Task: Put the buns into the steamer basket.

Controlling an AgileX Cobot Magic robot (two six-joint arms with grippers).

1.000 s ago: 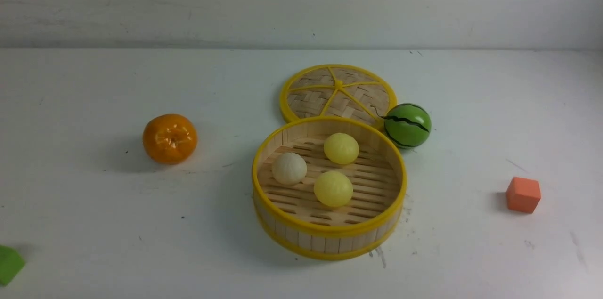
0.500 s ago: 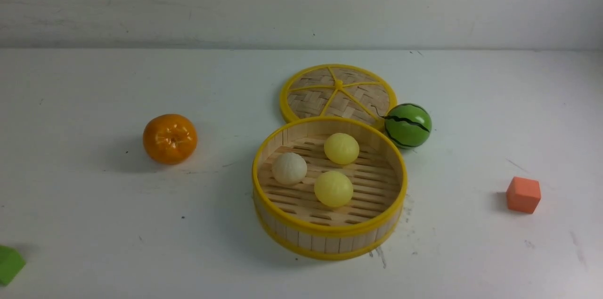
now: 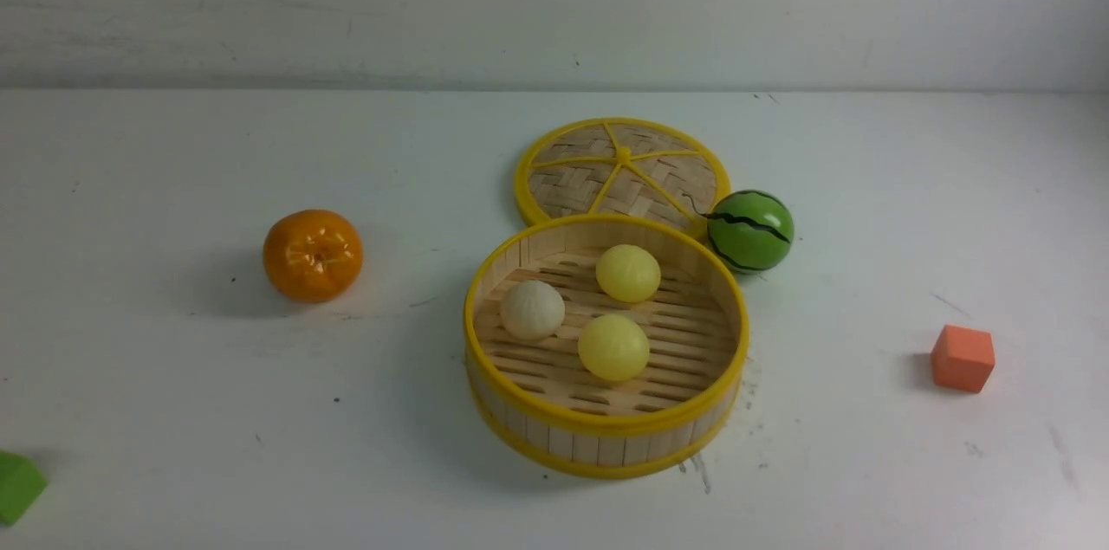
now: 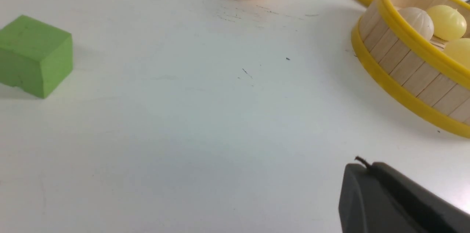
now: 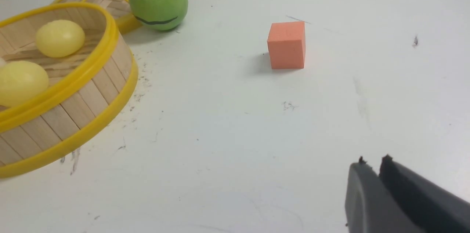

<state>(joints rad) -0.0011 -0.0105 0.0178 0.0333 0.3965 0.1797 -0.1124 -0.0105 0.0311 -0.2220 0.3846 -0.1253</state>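
Note:
The steamer basket (image 3: 604, 442) stands at the table's middle. Inside it lie all three buns: an off-white one (image 3: 532, 309) and two pale yellow ones (image 3: 627, 273) (image 3: 613, 347). No gripper shows in the front view. In the left wrist view my left gripper (image 4: 361, 165) is shut and empty, above bare table, apart from the basket (image 4: 404, 75). In the right wrist view my right gripper (image 5: 371, 165) is shut and empty, above bare table, apart from the basket (image 5: 73, 115).
The flat woven lid (image 3: 621, 173) lies behind the basket, with a green striped watermelon ball (image 3: 749, 231) beside it. An orange (image 3: 312, 255) sits to the left. An orange cube (image 3: 963, 358) is at the right, a green block (image 3: 17, 486) at the front left edge.

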